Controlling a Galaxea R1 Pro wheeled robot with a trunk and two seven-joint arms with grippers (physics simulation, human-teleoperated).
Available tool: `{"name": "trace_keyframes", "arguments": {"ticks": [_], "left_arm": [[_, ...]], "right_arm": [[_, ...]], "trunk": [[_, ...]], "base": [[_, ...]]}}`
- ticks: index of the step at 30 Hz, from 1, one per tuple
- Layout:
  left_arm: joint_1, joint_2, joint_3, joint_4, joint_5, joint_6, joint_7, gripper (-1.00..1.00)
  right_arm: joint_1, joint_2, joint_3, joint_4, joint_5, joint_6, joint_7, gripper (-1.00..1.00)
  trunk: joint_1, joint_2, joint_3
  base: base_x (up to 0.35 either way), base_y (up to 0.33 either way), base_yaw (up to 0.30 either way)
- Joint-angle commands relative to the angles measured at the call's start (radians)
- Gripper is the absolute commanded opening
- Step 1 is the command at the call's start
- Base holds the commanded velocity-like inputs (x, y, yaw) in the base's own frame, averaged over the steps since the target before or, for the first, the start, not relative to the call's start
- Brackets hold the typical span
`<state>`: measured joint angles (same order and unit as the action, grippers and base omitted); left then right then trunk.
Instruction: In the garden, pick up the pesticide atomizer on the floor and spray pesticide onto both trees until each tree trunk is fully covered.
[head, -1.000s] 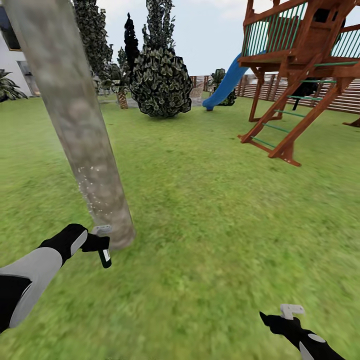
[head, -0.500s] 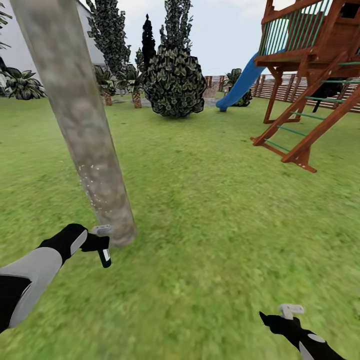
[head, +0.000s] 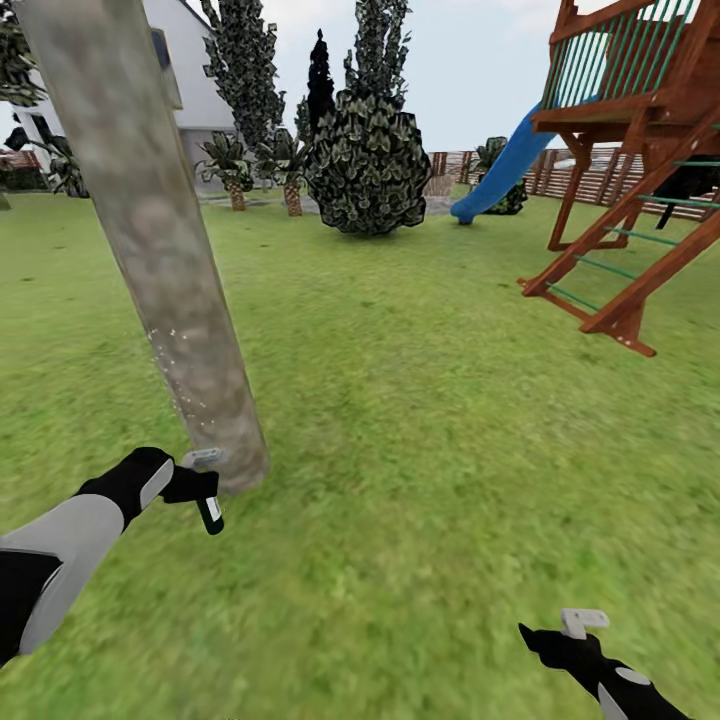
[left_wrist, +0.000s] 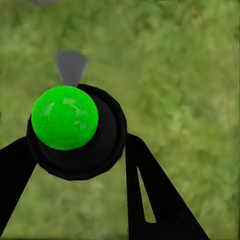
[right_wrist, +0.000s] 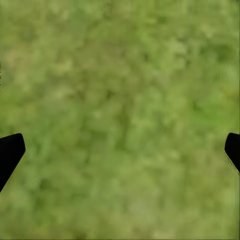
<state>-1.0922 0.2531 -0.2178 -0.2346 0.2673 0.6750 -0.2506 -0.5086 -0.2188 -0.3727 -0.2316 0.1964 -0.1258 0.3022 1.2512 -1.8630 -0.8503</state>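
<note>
The left gripper (head: 200, 490) clamps the pesticide atomizer (head: 209, 512) near the tree trunk (head: 170, 290), probably to spray it, while the right gripper (head: 560, 635) hangs wide open.

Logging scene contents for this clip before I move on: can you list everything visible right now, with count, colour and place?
tree trunk: 1, mottled grey-brown, leaning, left foreground
pesticide: pale specks, low on the trunk
pesticide atomizer: 1, dark with grey head, by the trunk base
lawn: green, all around
round bush: 1, dark green, centre background
short palms: about 2, left of the bush
play tower: 1, brown wood, right
slide: 1, blue, beside the tower
fence: brown slats, far right
house: white, far left
left gripper: black fingers shut on the atomizer
right gripper: black fingers wide apart, lower right, empty
</note>
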Motion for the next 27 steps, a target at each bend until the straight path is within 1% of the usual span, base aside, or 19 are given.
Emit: {"name": "trace_keyframes", "arguments": {"ticks": [1,11,13,15,16,17,19,22,27], "left_arm": [[0.0,0.0,0.0,0.0,0.0,0.0,0.001,-1.0],[0.0,0.001,0.001,0.003,0.0,0.0,0.002,-1.0],[0.0,0.002,0.002,0.005,0.0,-0.003,0.036,-1.0],[0.0,0.001,0.002,0.003,0.002,-0.004,0.095,-1.0],[0.0,0.001,0.002,0.001,0.014,-0.004,0.111,-1.0],[0.001,0.0,0.002,0.001,0.038,-0.007,0.118,-1.0],[0.002,0.0,0.002,0.005,0.064,-0.02,0.122,-1.0],[0.013,0.0,0.002,0.001,0.073,-0.027,0.123,-1.0],[0.015,0.001,0.002,0.001,0.074,-0.027,0.123,-1.0]], "right_arm": [[0.0,0.0,0.0,0.0,0.0,0.0,0.0,1.0],[0.0,0.0,0.0,0.0,0.0,0.0,0.0,1.0],[0.0,0.0,0.0,0.0,0.0,0.0,0.0,1.0],[0.0,0.0,0.0,0.0,0.0,0.0,0.0,1.0],[0.0,0.0,0.0,0.0,0.0,0.0,0.0,1.0],[0.0,0.0,0.0,0.0,0.0,0.0,0.0,1.0],[0.001,0.0,0.0,-0.001,0.001,0.0,0.0,1.0],[0.0,-0.001,0.0,0.0,0.001,0.001,0.0,1.0],[0.0,-0.001,0.0,-0.001,0.0,0.0,0.001,1.0]], "trunk": [[0.0,0.0,0.0],[0.0,0.0,0.0],[0.0,0.0,0.0],[0.0,0.0,0.0],[0.0,0.0,0.0],[0.0,0.0,0.0],[0.0,0.0,0.0],[0.0,0.0,0.0],[0.0,0.0,0.0]], "base": [[0.088,-0.274,0.277],[0.116,-0.27,0.276],[0.166,-0.251,0.136],[0.171,-0.245,0.033],[0.188,-0.234,0.01],[0.206,-0.221,0.004],[0.214,-0.215,0.002],[0.194,-0.219,0.0],[0.027,-0.238,0.0]]}}
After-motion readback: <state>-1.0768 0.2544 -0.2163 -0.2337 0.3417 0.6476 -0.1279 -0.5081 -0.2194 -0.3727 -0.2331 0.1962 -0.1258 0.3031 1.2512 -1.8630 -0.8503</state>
